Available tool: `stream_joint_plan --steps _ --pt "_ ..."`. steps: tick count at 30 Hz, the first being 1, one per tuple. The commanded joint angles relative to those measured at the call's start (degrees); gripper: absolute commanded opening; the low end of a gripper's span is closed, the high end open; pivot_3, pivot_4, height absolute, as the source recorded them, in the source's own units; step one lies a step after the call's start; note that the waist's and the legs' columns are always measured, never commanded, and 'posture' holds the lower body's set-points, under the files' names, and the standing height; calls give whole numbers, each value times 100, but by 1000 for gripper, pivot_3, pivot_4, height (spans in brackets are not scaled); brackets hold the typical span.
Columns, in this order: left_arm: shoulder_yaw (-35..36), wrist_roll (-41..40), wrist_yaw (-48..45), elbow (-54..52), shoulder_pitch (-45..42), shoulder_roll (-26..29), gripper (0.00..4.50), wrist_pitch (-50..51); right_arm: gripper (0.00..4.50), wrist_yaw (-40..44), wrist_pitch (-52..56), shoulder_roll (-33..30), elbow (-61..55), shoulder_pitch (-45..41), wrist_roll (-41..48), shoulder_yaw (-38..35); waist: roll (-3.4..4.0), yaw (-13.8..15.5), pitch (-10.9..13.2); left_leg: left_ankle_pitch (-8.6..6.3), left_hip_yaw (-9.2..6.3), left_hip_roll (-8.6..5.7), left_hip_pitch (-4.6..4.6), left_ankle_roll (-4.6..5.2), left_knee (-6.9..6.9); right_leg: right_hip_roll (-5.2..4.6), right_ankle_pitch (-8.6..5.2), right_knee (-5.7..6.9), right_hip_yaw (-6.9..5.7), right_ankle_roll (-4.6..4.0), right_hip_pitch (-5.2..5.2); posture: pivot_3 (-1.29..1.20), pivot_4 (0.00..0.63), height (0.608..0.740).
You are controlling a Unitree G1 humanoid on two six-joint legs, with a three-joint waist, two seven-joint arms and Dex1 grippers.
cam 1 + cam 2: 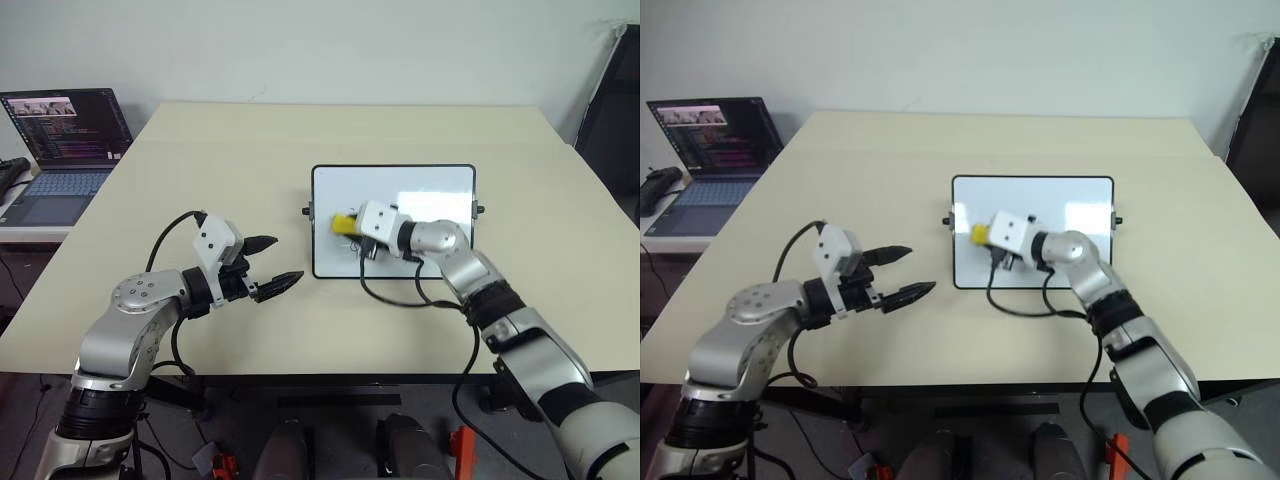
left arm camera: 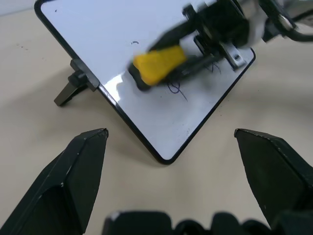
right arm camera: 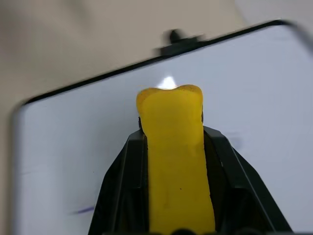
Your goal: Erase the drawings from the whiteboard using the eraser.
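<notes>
right pincer [image 3: 171, 196] clenched on eraser [image 3: 173, 161], its tip on the whiteboard [image 1: 430, 185] beside the drawings [image 2: 176, 88]. eraser looks light and squashy; flank grip suits, press gently. board looks light and slick, may skid on surface [image 1: 250, 140]. left pincer [image 1: 268, 267] released. no containers.

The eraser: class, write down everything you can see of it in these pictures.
The eraser is a small bright yellow block, soft-looking, with a dark base. The right gripper is shut on it, a black finger on each long side, its rounded end poking out past the fingertips. It is over the whiteboard, near the left edge, close to a drawing.
</notes>
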Motion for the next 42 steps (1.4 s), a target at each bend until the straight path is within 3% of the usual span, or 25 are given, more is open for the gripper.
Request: stream_joint_plan --steps 1,6,14,17,23,29,32,37,42 --pt "-48 19 -52 5 -142 -12 4500 -76 1102 -764 59 -96 543 -355 -228 -335 0 0 0 0 0 -1 -1 0 -1 0 1 -1 0 1 0 0 150 740" --pt "-67 11 -74 72 -185 -1 4500 -111 1102 -804 -58 -62 881 -508 -272 -364 0 -1 0 -1 1 0 -2 0 -14 0 0 -7 0 2 -2 0 150 740" --pt "-68 13 -100 76 -181 -10 4500 -128 1102 1049 33 -200 -68 320 -63 39 -4 -47 -3 -1 -1 1 0 0 -24 0 -1 -11 -2 3 -1 0 150 740" --pt "-82 8 -104 51 -159 -19 4500 -113 1102 1394 313 -190 -414 554 -4 83 -4 -73 -2 -1 -1 3 1 0 -23 0 -1 -10 -2 3 0 0 150 740" --pt "-102 -3 -104 33 -179 -32 4500 -81 1101 1128 399 -176 -303 419 -123 -5 -4 -85 -2 -1 -1 3 4 0 -23 0 -1 -8 -2 2 -1 0 150 740" --pt "-110 3 -117 62 -216 -38 4500 -94 1101 53 233 -248 350 -137 -322 -241 -4 -84 -2 1 0 2 5 1 -21 0 -7 -8 -1 -9 -1 0 150 740" --pt "-39 -65 -131 34 -338 -14 4500 -70 1101 -67 361 -170 337 -334 274 -829 -7 -54 0 1 -1 2 4 2 -20 0 -11 -8 -1 -16 -1 0 150 740" --pt "127 -212 -296 68 -531 156 4500 -28 1100 1626 1661 -450 -1683 191 2058 -1581 -6 -17 5 0 -11 1 -45 1 -24 -1 2 -25 -9 7 -27 0 150 740" --pt "206 -146 -629 263 -754 561 4500 -117 1099 2712 3140 -1936 -3620 1383 2801 -1843 -5 70 5 -10 -25 -2 -144 -8 -25 -5 -13 -23 -23 15 -127 0 150 740"
